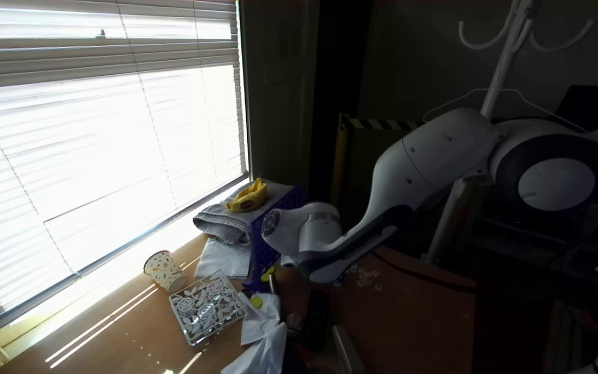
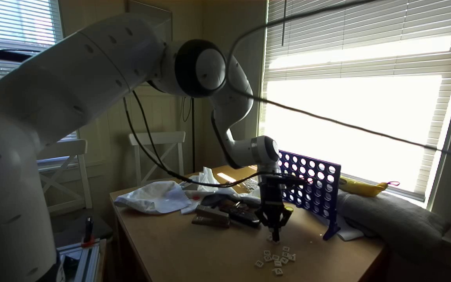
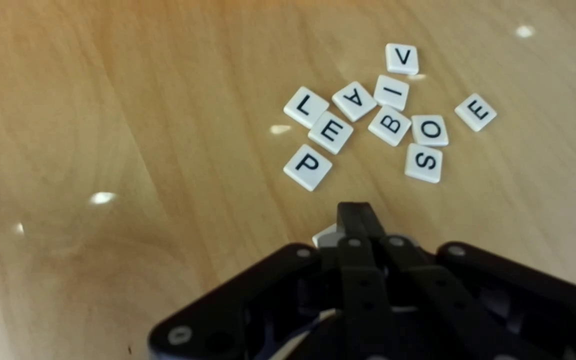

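Observation:
My black gripper [image 3: 359, 212] is shut, with its fingertips together and nothing visible between them. It points down close above the wooden table, as an exterior view [image 2: 275, 235] also shows. A white tile [image 3: 324, 236] lies by the fingers and is mostly hidden behind them; its letter does not show. Several white letter tiles lie loosely grouped ahead of the fingertips in the wrist view. The P tile [image 3: 308, 167] and the S tile [image 3: 424, 163] are nearest. The V tile [image 3: 402, 59] is farthest. The tiles also show in both exterior views [image 1: 365, 275] [image 2: 278, 263].
A blue upright rack with round holes [image 2: 337, 184] stands beside the gripper. A yellow banana-shaped pouch [image 2: 362, 187] lies on a grey towel [image 2: 394, 223]. A grey stapler-like object [image 2: 211, 216], white cloth [image 2: 153, 197], a paper cup [image 1: 165, 271] and a metal trivet [image 1: 207, 308] are on the table.

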Controlling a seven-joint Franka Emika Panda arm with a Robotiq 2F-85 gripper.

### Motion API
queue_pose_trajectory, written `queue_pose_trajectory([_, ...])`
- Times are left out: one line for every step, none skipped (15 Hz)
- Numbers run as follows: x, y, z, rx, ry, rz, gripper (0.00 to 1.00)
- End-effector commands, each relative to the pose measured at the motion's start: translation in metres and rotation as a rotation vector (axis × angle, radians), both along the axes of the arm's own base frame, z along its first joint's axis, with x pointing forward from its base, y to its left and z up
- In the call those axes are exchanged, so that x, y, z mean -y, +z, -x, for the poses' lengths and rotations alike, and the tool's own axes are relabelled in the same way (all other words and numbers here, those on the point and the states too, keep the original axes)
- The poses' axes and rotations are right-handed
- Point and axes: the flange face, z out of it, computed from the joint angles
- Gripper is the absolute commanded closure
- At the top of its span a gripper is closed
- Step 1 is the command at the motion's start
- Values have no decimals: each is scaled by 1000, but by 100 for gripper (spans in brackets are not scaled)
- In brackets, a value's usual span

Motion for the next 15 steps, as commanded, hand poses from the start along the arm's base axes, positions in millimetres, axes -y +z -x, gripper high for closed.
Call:
queue_pose_trajectory([1,-3,8,-15,-10,-3,100])
queue_pose_trajectory([1,-3,8,-16,-10,-4,100])
queue_pose_trajectory([1,-4,9,-18,-11,-5,100])
queue_pose_trajectory([0,-5,9,-18,-12,-6,100])
queue_pose_trajectory([0,-5,9,-19,-12,-7,100])
queue_pose_trajectory([-1,-5,9,-19,-12,-7,100])
queue_pose_trajectory([-1,-6,10,-19,-12,-7,100])
queue_pose_trajectory([-1,-6,10,-19,-12,-7,100])
queue_pose_trajectory([-1,-6,10,-19,-12,-6,100])
queue_pose_trajectory([-2,-6,10,-19,-12,-5,100])
queue_pose_trajectory([-1,-6,10,-18,-13,-6,100])
queue_pose_trajectory([-1,-4,10,-17,-14,-8,100])
queue_pose_trajectory([-1,-2,11,-14,-13,-7,100])
queue_pose_trajectory([0,0,13,-12,-14,-8,100])
queue_pose_trajectory([0,2,14,-10,-17,-9,100])
